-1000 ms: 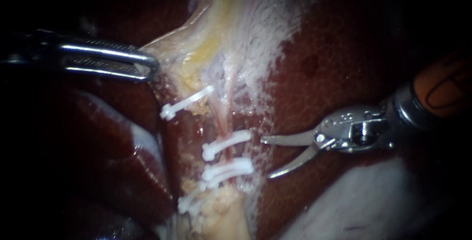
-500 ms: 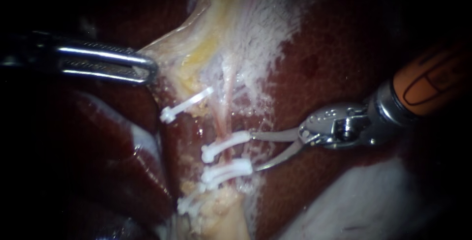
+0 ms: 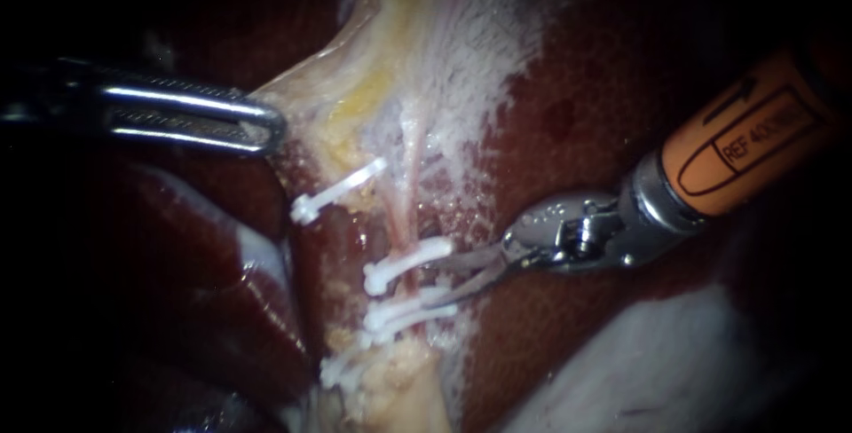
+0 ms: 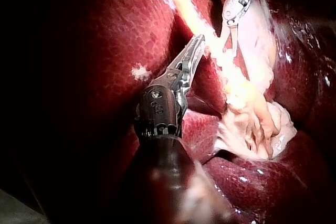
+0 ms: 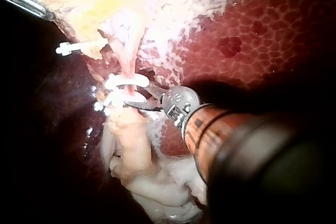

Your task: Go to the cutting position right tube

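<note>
Between the clips (image 3: 410,257), the right tube (image 3: 404,220) runs twelve-to-six, just nine o'clock of your right end effector (image 3: 440,281), blades apart.

Three close cameras, one field.
Endoscope and right wrist share the clips (image 3: 410,257); left wrist looks along my left instrument (image 4: 195,45).

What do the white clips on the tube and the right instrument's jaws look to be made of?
The clips look like white plastic, matte and opaque: uniform white, knobbed ends, no metallic glint. The right instrument has jaws that look like polished metal: silver-grey with bright highlights. Exact polymer or alloy cannot be told.
</note>
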`<state>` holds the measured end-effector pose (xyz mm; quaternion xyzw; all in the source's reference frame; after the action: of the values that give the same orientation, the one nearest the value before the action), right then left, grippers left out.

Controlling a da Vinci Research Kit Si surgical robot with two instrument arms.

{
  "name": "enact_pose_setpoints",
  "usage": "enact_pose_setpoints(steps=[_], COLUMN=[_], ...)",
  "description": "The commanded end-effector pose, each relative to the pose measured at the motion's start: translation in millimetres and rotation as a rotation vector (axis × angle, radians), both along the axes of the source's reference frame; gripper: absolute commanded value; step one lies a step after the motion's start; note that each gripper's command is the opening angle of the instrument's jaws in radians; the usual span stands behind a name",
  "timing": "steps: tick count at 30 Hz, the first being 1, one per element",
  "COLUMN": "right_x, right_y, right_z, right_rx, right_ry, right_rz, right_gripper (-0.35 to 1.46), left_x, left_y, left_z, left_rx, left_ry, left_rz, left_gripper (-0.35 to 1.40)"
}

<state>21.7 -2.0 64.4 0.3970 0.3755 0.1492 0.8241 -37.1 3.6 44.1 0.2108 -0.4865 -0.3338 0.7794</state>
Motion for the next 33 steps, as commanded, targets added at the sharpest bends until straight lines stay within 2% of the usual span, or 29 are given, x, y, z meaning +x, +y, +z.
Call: enact_pose_setpoints(steps=[1, 13, 19, 33], right_x=[0.1, 1.7, 2.3, 2.5], right_y=[0.0, -0.2, -0.2, -0.2], right_z=[0.0, 0.4, 0.5, 0.4], right_rx=[0.000, 0.000, 0.001, 0.006], right_ry=[0.001, -0.009, -0.008, -0.009], right_rz=[-0.002, 0.004, 0.008, 0.012], right_gripper=[0.34, 0.34, 0.26, 0.26], left_x=[0.0, -0.2, -0.3, -0.3], left_y=[0.0, -0.1, -0.1, -0.1], left_z=[0.0, -0.3, -0.3, -0.2], left_rx=[0.000, -0.005, -0.005, -0.005], left_ry=[0.001, 0.002, 0.002, 0.002], left_rz=[0.000, 0.001, 0.000, 0.000], left_gripper=[-0.35, -0.35, -0.35, -0.35])
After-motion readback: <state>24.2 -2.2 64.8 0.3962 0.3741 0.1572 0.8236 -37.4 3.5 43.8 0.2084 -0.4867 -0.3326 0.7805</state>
